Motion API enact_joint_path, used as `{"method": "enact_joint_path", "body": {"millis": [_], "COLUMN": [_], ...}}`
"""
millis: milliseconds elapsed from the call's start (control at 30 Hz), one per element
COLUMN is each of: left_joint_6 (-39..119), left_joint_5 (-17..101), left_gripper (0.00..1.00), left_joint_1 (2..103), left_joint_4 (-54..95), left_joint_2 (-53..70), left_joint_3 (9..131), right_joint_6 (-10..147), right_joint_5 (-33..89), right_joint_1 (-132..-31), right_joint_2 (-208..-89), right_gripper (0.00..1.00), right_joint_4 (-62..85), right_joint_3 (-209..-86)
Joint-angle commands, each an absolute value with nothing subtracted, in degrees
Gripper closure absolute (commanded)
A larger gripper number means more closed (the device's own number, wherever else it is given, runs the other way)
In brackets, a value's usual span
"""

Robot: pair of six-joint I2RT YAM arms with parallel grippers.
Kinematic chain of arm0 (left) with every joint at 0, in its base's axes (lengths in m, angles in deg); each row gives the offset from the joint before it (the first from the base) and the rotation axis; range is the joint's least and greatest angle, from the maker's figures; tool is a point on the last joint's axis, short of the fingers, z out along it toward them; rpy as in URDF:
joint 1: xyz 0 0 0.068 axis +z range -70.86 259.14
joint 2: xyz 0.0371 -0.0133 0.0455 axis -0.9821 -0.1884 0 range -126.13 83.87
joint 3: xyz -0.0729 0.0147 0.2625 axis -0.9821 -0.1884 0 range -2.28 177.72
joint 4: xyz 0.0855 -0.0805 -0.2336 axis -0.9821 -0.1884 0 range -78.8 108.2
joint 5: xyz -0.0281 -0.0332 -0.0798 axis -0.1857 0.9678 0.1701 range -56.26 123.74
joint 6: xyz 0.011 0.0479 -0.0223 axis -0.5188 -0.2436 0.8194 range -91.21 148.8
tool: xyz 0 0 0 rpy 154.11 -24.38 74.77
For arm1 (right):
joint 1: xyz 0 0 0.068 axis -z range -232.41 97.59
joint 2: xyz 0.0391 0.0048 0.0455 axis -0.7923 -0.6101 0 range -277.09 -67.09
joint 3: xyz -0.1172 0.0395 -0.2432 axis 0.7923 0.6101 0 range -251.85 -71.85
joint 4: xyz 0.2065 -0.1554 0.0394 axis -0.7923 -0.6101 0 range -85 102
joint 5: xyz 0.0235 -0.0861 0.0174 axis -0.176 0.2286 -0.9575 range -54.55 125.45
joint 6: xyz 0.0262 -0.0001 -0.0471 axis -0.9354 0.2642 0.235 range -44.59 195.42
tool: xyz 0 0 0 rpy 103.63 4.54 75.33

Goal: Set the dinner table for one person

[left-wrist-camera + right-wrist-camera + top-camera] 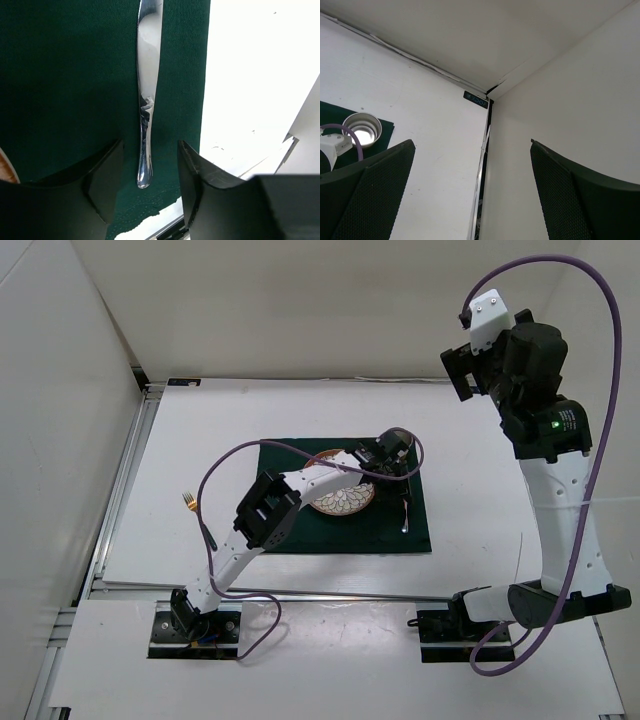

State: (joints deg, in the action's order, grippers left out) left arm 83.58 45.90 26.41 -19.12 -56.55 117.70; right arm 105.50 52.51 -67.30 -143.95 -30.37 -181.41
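The white dinner table (200,430) carries a dark green cloth (300,525) with a patterned plate (345,502) on it. A silver piece of cutlery (404,516) lies along the cloth's right edge. In the left wrist view its handle (145,105) lies flat on the cloth (60,80), between my fingers and untouched. My left gripper (393,466) (150,145) is open, low over it. My right gripper (462,375) (471,145) is open and empty, raised high at the back right. A gold-headed fork (190,504) lies on the bare table, left of the cloth.
A metal cup (362,130) stands on the cloth's far corner in the right wrist view. Metal rails (120,490) edge the table. White walls (60,390) close in the left, the back and the right. The left arm's purple cable (215,475) loops over the cloth.
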Motion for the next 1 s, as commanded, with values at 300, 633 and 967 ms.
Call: {"method": "enact_joint_path", "body": {"millis": [300,633,967], "left_joint_6": [82.7,57.0,41.6], "left_joint_5": [45.3,31.3,32.1], "left_gripper": [0.41,0.33,0.34], "left_joint_1": [26.0,40.9,87.5], "left_joint_4": [-18.4,-25.0,-44.9], "left_joint_2": [-43.1,-10.9,-2.4], "left_joint_3": [121.6,84.6,75.8], "right_joint_6": [105.4,105.4,104.2], "right_joint_5": [52.2,52.2,49.2], "right_joint_1": [-67.1,-64.4,-63.8], "right_joint_2": [-142.8,-143.5,-145.2], "right_gripper": [0.0,0.0,0.0], "right_joint_4": [-29.4,-28.3,-32.8], "right_joint_3": [-181.5,-179.2,-171.6]}}
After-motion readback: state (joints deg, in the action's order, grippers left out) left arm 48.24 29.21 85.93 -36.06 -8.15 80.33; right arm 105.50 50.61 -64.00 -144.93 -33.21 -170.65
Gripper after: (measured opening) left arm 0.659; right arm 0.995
